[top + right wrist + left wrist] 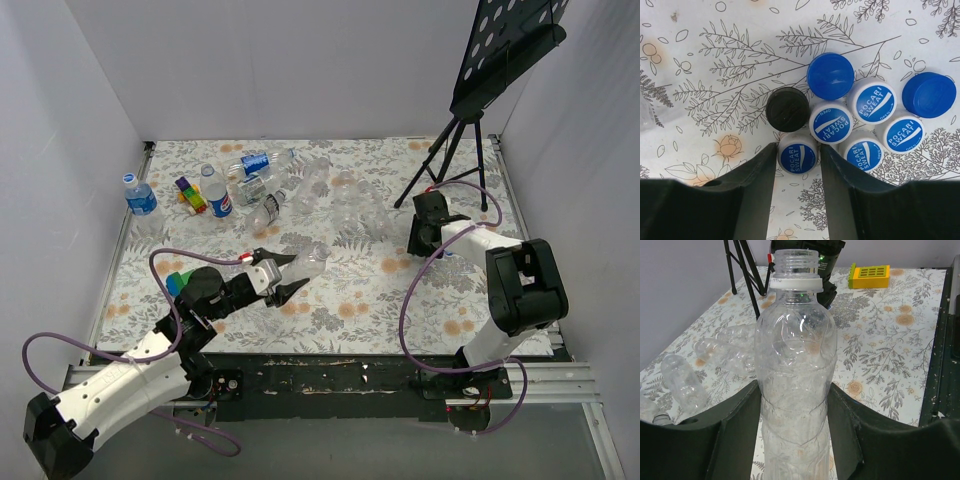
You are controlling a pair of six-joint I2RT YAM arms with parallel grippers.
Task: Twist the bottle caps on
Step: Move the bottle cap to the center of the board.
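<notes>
Bearing "POCARI SWEAT", blue bottle caps

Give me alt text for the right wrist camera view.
The right end effector straddles a blue-and-white Pocari Sweat cap, one finger close on each side. Beyond it cluster four more printed caps, two plain blue caps and one black cap, on a floral tablecloth.
</notes>
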